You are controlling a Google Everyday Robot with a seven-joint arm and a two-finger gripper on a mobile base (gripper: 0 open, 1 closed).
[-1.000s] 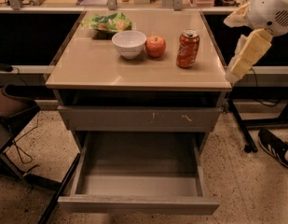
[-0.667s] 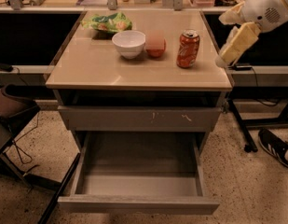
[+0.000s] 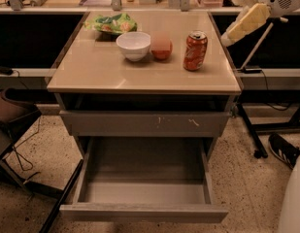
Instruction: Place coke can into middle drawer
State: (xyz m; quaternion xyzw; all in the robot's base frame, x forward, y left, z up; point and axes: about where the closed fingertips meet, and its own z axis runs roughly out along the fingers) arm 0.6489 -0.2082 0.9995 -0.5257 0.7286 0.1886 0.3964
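Observation:
The coke can (image 3: 195, 51), orange-red with a silver top, stands upright on the right side of the tan cabinet top (image 3: 91, 76). The middle drawer (image 3: 144, 212) is pulled out wide below; its smooth grey inside holds nothing. My gripper (image 3: 238, 28), pale yellow on a white arm, hangs in the air at the upper right. It is just beyond the top's right edge, to the right of the can and higher, and does not touch it.
A red apple (image 3: 161, 47) and a white bowl (image 3: 134, 45) stand left of the can, with a green chip bag (image 3: 110, 23) behind. A shut drawer front with white scuffs (image 3: 144, 124) sits above the open drawer. A chair (image 3: 13, 120) stands left; a black stand (image 3: 251, 130) and a shoe (image 3: 284, 149) are on the right.
My gripper has moved back and slightly left, from beside the top's right edge to nearer its back right corner. The can and the drawer have not moved.

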